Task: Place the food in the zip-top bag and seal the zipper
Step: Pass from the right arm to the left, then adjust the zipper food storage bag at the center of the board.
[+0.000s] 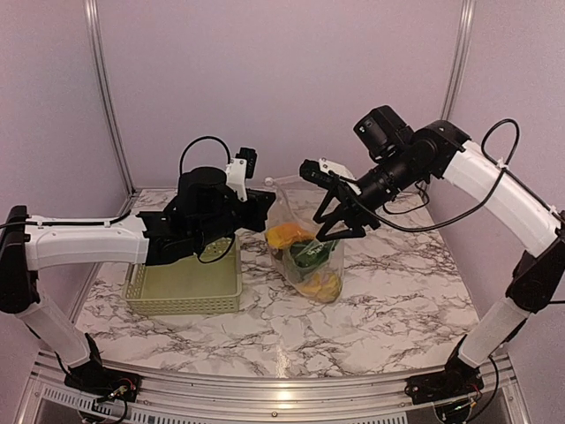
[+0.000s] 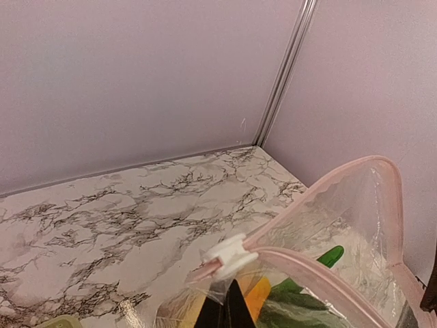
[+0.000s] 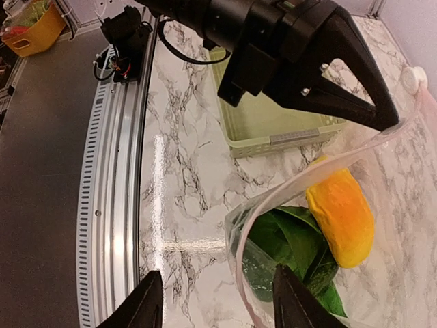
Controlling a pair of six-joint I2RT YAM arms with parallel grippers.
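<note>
Food sits inside the zip-top bag (image 1: 309, 252), which hangs upright over the marble table (image 1: 397, 296) just right of the pale green basket (image 1: 185, 305). Through the clear film you can see an orange piece (image 1: 284, 235) near the top, a dark green item (image 1: 311, 254) under it and a yellow fruit (image 1: 322, 284) at the bottom. Your left gripper (image 1: 265, 205) has its jaws pinched together on the bag's upper corner. In the left wrist view its dark fingertips (image 2: 229, 309) meet on the film right below the white slider (image 2: 231, 254). The zipper (image 2: 321, 268) is unsealed: its pinkish strips curve apart into an open loop, so the mouth gapes toward the right arm. Your right gripper (image 1: 340, 221) is at that mouth with its fingers spread moderately wide and the bag's near rim between the pads. From the right wrist camera the two fingers (image 3: 147, 304) stand on either side of the bag's near rim, and you cannot tell whether either one touches the plastic. That view looks down into the bag at the orange piece beside the green one.
</note>
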